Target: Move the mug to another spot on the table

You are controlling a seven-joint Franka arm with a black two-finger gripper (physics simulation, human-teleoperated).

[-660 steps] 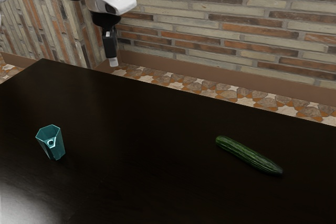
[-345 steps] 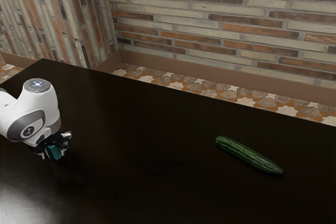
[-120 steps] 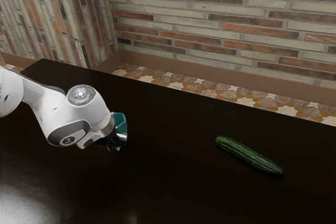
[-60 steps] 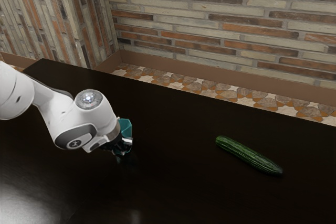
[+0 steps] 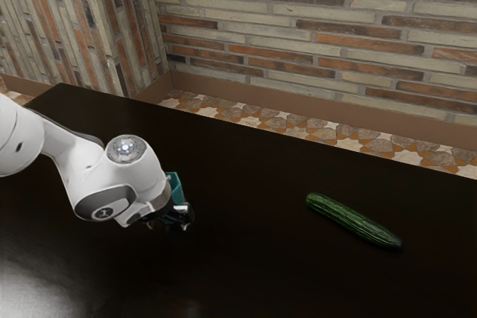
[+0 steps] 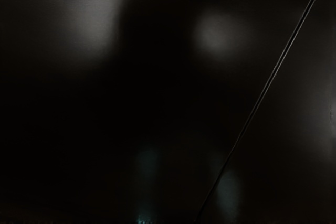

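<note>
The teal mug (image 5: pixel 176 183) is mostly hidden behind my white hand, left of the table's middle in the exterior view; just a sliver of its wall shows. My gripper (image 5: pixel 176 218) points down at the dark table (image 5: pixel 246 273) and is shut on the mug, its black fingertips close to the tabletop. Whether the mug's base touches the table I cannot tell. In the wrist view the dark tabletop (image 6: pixel 105 103) lies close below the hand, with a faint teal edge of the mug (image 6: pixel 140 219) under it.
A green cucumber (image 5: pixel 353 220) lies on the table toward the exterior view's right, well apart from my hand. A brick wall (image 5: pixel 313 27) stands behind the table's far edge. Open dark tabletop separates my gripper from the cucumber.
Since the earliest frames my hand came down on the mug at the far left, took hold, and carried it rightward. In the last half second it sank slightly toward the table.
</note>
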